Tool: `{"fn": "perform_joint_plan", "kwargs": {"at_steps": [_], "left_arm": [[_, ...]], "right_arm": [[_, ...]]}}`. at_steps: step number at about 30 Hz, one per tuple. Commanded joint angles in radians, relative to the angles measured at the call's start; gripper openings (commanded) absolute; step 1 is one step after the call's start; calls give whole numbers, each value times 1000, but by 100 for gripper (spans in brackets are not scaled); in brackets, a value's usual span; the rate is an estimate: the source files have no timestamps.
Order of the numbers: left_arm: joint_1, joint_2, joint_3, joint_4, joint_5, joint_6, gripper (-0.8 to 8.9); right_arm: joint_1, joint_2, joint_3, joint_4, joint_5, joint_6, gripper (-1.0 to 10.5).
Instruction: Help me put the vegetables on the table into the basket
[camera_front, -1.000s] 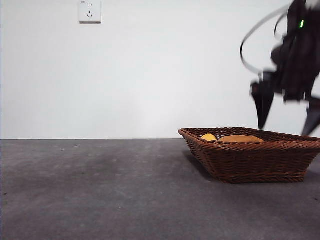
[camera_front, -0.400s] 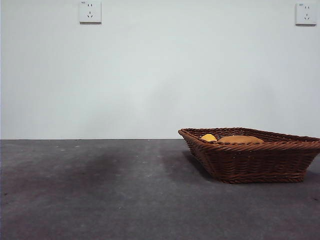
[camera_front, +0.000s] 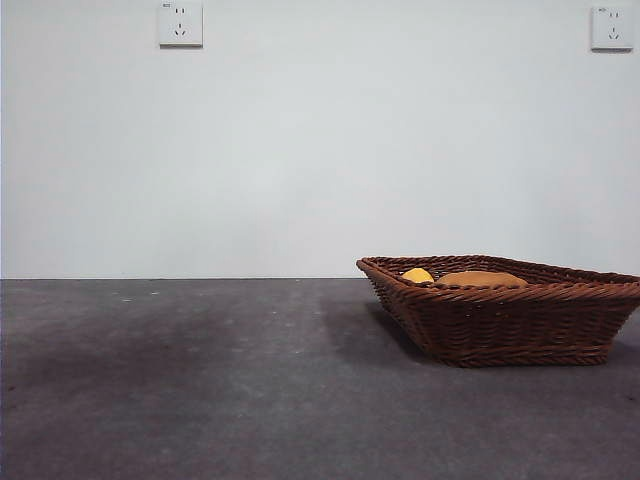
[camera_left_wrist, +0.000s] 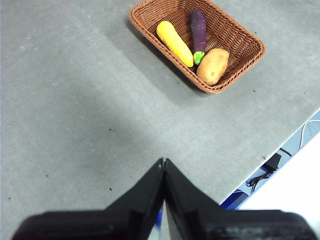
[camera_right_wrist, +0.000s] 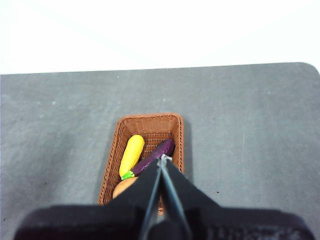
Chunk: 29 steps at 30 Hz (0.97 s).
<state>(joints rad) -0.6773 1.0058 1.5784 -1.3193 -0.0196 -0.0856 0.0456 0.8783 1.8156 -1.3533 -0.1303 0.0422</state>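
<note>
White wall with two sockets backs our grey worktop, and nothing lies loose on it that we can see. All three vegetables sit inside the basket: the yellow squash and the eggplant lie side by side lengthwise, with the potato at the end by the eggplant's green cap. In the front view only the tops of the squash and potato peek over the wicker rim.

Our right gripper is raised high and drawn back from the basket, jaws pressed together and holding nothing; the eggplant's long axis runs diagonally away from its tips. Our left gripper is raised well apart from the basket, jaws likewise together and empty, with the basket lying far ahead of it and off to one side.

We judge the task complete, so no vegetable is left to reach for; of the two arms, the right is the nearer to the basket.
</note>
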Motion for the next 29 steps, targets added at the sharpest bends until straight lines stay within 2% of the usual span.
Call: {"fn": "perform_joint_plan", "kwargs": {"at_steps": [1, 19, 22, 26, 28, 29], "left_arm": [[-3, -2, -4, 2, 1, 12, -4], [-3, 78, -4, 3, -2, 16, -4], [-2, 103, -4, 6, -32, 94, -4], [18, 113, -15, 100, -60, 201, -4], [78, 89, -56, 239, -13, 322, -4], [115, 64, -101, 322, 53, 367, -4]], "right_arm": [[1, 1, -2, -23, 5, 9, 0], [1, 186, -2, -23, 8, 9, -1], [1, 238, -2, -23, 8, 9, -1], [0, 321, -2, -23, 8, 9, -1], [0, 385, -2, -23, 8, 9, 0], [0, 417, -2, -23, 8, 9, -1]]}}
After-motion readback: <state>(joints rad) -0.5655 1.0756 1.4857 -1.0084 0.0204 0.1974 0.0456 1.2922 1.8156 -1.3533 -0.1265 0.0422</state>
